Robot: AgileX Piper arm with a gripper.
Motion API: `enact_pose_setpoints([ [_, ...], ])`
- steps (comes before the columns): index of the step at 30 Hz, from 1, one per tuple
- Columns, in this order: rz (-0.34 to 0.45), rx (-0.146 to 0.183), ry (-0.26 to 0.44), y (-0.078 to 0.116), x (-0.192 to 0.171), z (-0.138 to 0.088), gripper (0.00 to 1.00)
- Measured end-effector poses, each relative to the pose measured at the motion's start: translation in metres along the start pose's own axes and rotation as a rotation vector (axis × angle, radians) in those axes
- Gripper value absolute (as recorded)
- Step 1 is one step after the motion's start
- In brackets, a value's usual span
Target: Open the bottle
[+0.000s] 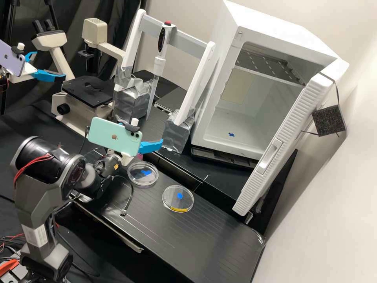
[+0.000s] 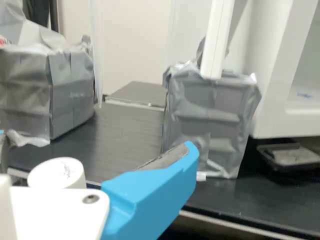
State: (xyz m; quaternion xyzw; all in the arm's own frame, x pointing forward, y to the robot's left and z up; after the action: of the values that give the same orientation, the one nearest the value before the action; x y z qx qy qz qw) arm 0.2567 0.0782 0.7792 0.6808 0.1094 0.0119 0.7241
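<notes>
The gripper (image 1: 151, 146) is at the bench's left part in the high view, one blue finger jutting from behind the mint phone and the other hidden. In the wrist view the gripper (image 2: 96, 146) is open, its blue fingers wide apart, one just showing at the left edge. A round white cap (image 2: 57, 172) stands between them, with a gap to the large blue finger; the white gripper body hides what is below it. Under the phone in the high view, a small pinkish patch (image 1: 139, 156) shows, possibly the bottle, otherwise hidden.
Two clear dishes (image 1: 143, 173) (image 1: 178, 199) lie on the bench close to the gripper. Behind stand a pipette rack on foil-wrapped blocks (image 1: 177, 131), an open white incubator (image 1: 251, 106) and a microscope (image 1: 88, 92). A cable (image 1: 129, 198) lies on the bench.
</notes>
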Motion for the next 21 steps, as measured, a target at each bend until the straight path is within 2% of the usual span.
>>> enact_pose_setpoints([
  [9, -0.023, 0.002, -0.017, -0.0057, 0.0026, 0.0033, 0.00],
  [21, -0.037, 0.001, -0.005, -0.0093, 0.0026, 0.0003, 0.00],
])
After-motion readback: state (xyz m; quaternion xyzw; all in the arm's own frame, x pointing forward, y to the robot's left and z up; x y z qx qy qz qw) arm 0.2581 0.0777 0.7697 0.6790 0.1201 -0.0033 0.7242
